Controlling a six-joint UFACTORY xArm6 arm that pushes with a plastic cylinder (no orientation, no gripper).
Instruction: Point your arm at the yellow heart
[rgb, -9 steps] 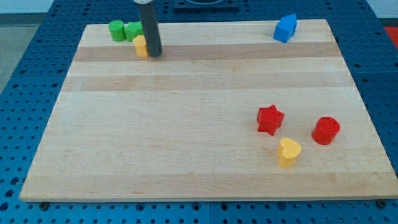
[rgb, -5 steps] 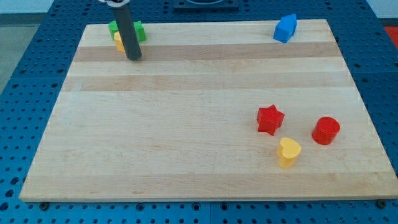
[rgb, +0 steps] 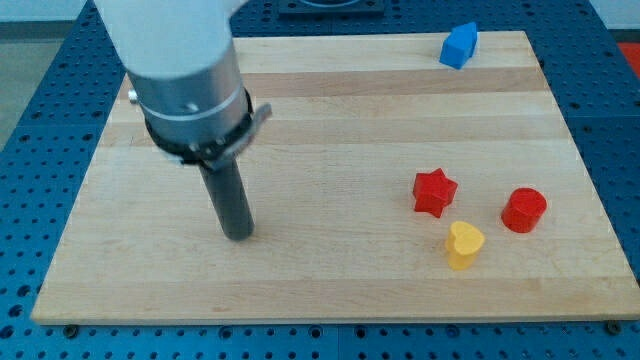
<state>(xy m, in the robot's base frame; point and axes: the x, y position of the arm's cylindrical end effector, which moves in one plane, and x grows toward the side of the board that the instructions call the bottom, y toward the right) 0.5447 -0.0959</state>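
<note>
The yellow heart (rgb: 463, 244) lies on the wooden board (rgb: 330, 290) at the lower right. A red star (rgb: 434, 192) sits just above and left of it, and a red cylinder (rgb: 524, 210) to its right. My tip (rgb: 238, 235) rests on the board at the left of centre, far to the left of the yellow heart and touching no block. The arm's wide grey body rises from the rod to the view's top left.
A blue block (rgb: 459, 45) stands at the board's top right edge. The arm's body hides the board's top left corner, where the green blocks and a small yellow block were.
My tip has moved from the top left corner, beside the green and yellow blocks, down towards the view's bottom and slightly right. The arm's body now hides those blocks.
</note>
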